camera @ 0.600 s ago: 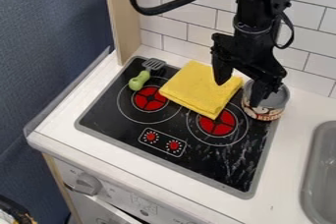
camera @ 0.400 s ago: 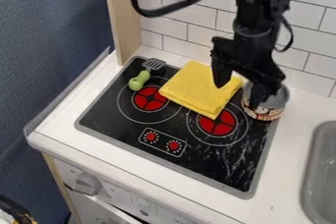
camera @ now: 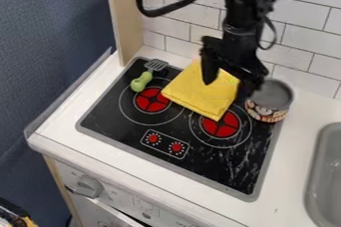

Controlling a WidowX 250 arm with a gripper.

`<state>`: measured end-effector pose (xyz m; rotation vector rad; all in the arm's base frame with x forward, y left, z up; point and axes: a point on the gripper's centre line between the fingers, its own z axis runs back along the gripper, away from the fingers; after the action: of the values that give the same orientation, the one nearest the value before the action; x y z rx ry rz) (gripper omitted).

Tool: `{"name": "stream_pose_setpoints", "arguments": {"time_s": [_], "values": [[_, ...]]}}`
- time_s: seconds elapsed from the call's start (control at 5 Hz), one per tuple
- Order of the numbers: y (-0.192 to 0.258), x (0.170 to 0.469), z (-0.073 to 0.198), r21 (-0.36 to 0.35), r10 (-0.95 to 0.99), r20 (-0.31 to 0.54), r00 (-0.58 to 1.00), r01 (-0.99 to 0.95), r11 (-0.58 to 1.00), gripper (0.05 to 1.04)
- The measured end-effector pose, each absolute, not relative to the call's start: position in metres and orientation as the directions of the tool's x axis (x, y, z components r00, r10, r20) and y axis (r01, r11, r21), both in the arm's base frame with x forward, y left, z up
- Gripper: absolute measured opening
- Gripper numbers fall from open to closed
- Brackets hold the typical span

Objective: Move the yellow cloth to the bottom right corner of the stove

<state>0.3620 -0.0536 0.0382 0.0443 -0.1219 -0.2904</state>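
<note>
- Swung the tool (camera: 228,87) away from the can (camera: 269,104), over the cloth (camera: 200,94).
- Held nothing, with fingers (camera: 210,75) parted.
- Left the cloth toward the back of the stove (camera: 120,131).

The camera is set above the front side of the stovetop (camera: 200,164) and faces down at a slant toward the white tiled wall (camera: 306,42). Its axis is rotated relative to the unit, so the front panel (camera: 123,198) runs diagonally across the lower left. Viewing range is close: the full stovetop fits mid-frame; the right edge crops the sink (camera: 326,171).
</note>
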Motion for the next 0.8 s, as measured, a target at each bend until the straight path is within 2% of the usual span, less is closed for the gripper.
{"name": "stream_pose_setpoints", "arguments": {"time_s": [0.4, 0.8], "values": [[-0.016, 0.384, 0.021, 0.028, -0.206, 0.096, 0.974, 0.204, 0.979, 0.999], [-0.011, 0.386, -0.004, 0.044, -0.163, 0.082, 0.983, 0.160, 0.986, 0.999]]}}
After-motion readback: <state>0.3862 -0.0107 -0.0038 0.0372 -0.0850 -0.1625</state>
